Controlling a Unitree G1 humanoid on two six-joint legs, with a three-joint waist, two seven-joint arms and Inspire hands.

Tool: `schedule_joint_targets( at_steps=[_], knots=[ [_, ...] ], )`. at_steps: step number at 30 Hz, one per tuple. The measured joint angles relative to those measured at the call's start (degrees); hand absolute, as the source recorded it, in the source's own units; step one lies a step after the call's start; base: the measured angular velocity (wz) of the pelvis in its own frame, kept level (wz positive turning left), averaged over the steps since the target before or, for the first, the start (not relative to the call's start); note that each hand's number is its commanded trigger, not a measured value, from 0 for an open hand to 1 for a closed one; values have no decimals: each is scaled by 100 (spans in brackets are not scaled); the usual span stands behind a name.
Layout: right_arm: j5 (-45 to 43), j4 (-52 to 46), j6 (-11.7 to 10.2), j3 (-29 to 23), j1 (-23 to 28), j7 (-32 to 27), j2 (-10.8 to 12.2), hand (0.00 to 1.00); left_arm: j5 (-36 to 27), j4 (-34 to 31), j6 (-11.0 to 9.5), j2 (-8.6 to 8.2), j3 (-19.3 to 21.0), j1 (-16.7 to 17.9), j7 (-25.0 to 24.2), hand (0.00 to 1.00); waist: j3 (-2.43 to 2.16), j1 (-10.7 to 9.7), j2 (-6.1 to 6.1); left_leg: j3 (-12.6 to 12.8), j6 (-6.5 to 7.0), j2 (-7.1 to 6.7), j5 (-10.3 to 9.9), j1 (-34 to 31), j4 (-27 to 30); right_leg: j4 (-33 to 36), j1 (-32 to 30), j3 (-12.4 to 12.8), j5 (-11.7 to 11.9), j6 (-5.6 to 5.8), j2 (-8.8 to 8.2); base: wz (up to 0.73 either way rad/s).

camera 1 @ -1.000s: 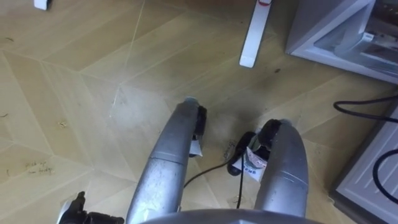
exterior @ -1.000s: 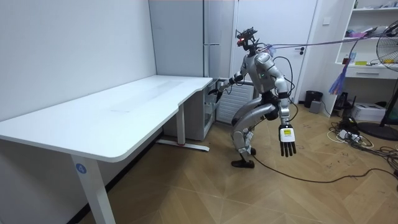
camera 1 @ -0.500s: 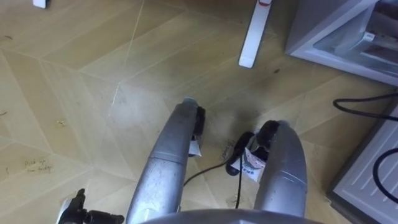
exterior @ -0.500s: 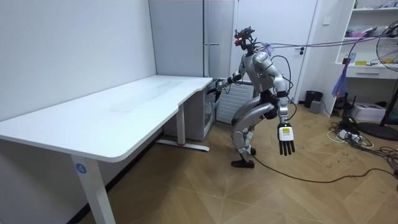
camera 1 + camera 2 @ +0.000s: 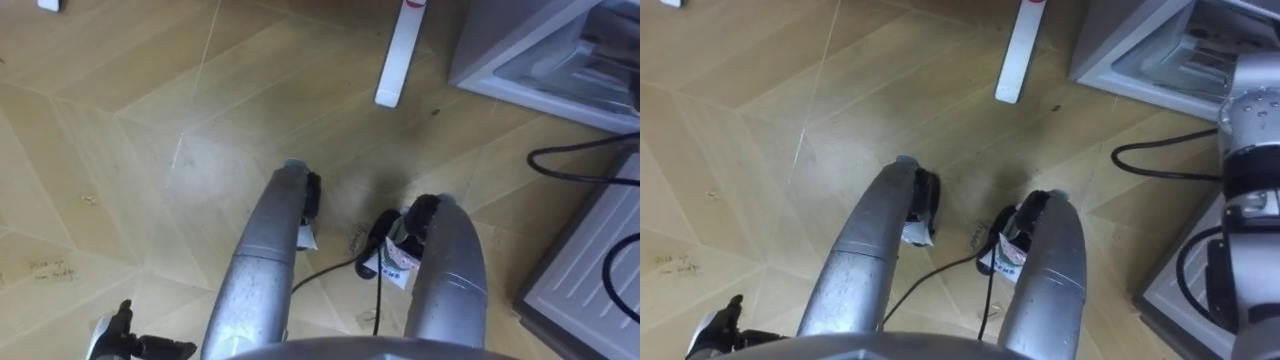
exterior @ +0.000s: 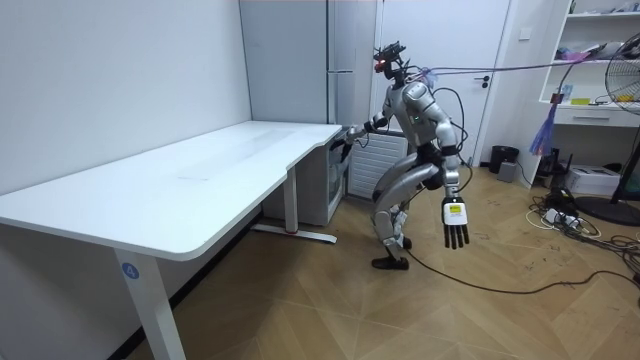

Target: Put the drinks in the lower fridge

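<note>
A tall grey fridge (image 6: 300, 90) stands at the far end of the white desk, and I stand in front of it with bent knees. In the eye views its lower compartment (image 5: 520, 70) shows at the upper right, seen from above. My right arm (image 5: 1250, 130) reaches toward it, and in the room view my right hand (image 6: 345, 143) is at the fridge's front edge, too small there to read its fingers. Beside my hip my left hand (image 6: 455, 222) hangs open with straight fingers and holds nothing. Its dark fingers (image 5: 120, 342) also show at the lower left.
The white desk (image 6: 200, 170) runs along the room view's left, its white foot (image 5: 398, 50) on the wood floor ahead of me. A white ribbed panel (image 5: 590, 270) lies low at my right. Black cables (image 5: 570, 165) cross the floor there. A fan (image 6: 625, 100) and shelves stand far right.
My hanging left hand has swung a little closer to my body. The eye view has shifted slightly, which is the camera's own move. The right arm stays at the fridge.
</note>
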Motion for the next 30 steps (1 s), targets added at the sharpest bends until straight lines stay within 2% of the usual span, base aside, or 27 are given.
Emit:
schedule_joint_targets(
  at_steps=[6, 9, 15, 22, 25, 28, 30],
  knots=[
    [140, -265, -5, 37, -3, -85, 0, 0, -14, 2, -25, 0, -1, 4, 85, 0, -3, -5, 3, -50, -41, 4, 30, 14, -111, -165, 7, 14, 102, 13, 146, -6],
    [212, -679, -5, 39, -4, -364, 0, 0, -23, -5, -32, -9, -2, -14, 171, 0, -5, -71, 0, -54, -67, -13, 69, 95, -243, -263, 74, -3, 129, -8, 138, 1],
    [224, -703, 2, 106, -3, -376, 21, 0, -21, 18, -70, -33, -76, -13, 271, 0, -5, -66, -2, -29, -97, -19, 173, 311, -572, -546, 254, -35, 239, -38, 154, 0],
    [208, -684, 1, 106, -2, -367, 27, 0, -23, 19, -69, -76, -237, -17, 288, 0, -4, -73, -2, 13, -63, -13, 212, 345, -617, -552, 274, -46, 256, -38, 87, 2],
    [209, -420, 6, 240, -2, -112, 40, 0, -74, 13, -65, -88, -361, -17, 275, 0, 9, -50, -12, 23, -57, -4, 215, 475, -678, -617, 413, -73, 254, -36, 74, 1],
    [205, -254, 105, 313, -1, 292, 41, 0, -86, 9, -59, -82, -470, -24, 250, 0, 31, -88, -53, -2, -51, -18, 262, 531, -795, -708, 464, -89, 270, -28, 64, 5],
    [201, 334, 341, 475, 19, 975, 42, 0, -92, 15, -51, -49, -514, -26, 217, 0, 76, -101, -134, -20, -60, -13, 279, 741, -918, -866, 709, -168, 293, -27, 82, 4]
  ],
)
